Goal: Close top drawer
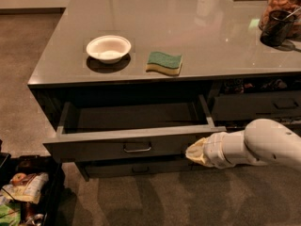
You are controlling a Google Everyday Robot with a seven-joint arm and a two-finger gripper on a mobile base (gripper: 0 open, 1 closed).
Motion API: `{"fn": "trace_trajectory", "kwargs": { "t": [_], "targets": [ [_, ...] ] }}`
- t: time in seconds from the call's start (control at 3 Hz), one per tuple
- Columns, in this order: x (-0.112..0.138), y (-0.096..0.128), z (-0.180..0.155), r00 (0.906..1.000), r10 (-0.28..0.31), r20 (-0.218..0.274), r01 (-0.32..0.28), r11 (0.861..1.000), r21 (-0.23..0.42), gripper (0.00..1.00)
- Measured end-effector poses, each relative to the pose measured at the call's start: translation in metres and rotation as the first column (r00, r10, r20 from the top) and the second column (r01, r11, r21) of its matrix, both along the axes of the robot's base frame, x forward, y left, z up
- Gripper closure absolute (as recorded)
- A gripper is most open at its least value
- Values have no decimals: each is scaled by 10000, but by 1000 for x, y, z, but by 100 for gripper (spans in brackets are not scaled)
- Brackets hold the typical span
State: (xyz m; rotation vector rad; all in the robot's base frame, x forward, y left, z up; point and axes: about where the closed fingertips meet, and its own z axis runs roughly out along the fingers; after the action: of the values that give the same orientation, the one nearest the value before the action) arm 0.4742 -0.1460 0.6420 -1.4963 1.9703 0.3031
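Note:
The top drawer (108, 147) is a wide dark grey drawer under the counter's left half. It stands pulled out, and what shows of its inside is empty. A small bar handle (137, 148) sits at the centre of its front panel. My gripper (192, 152) is at the end of the white arm (263, 142) that comes in from the right. Its tip is against the right end of the drawer's front panel, to the right of the handle.
On the grey counter (188, 36) lie a white bowl (108, 48) and a green-and-yellow sponge (164, 62). A dark cup (276, 27) and a jar stand at the far right. A partly open drawer (256, 105) is on the right. A bin of packets (23, 197) sits on the floor at lower left.

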Motion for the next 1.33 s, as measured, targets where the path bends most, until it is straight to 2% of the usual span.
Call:
{"fn": "trace_trajectory", "kwargs": {
  "t": [0.33, 0.67, 1.33],
  "targets": [
    [24, 9, -4, 9943, 77, 1068, -136, 9984, 542, 100],
    [47, 18, -9, 9850, 139, 1721, -302, 9952, 927, 100],
    [86, 22, -13, 9644, -69, 2644, -232, 9936, 1108, 100]
  ]
}}
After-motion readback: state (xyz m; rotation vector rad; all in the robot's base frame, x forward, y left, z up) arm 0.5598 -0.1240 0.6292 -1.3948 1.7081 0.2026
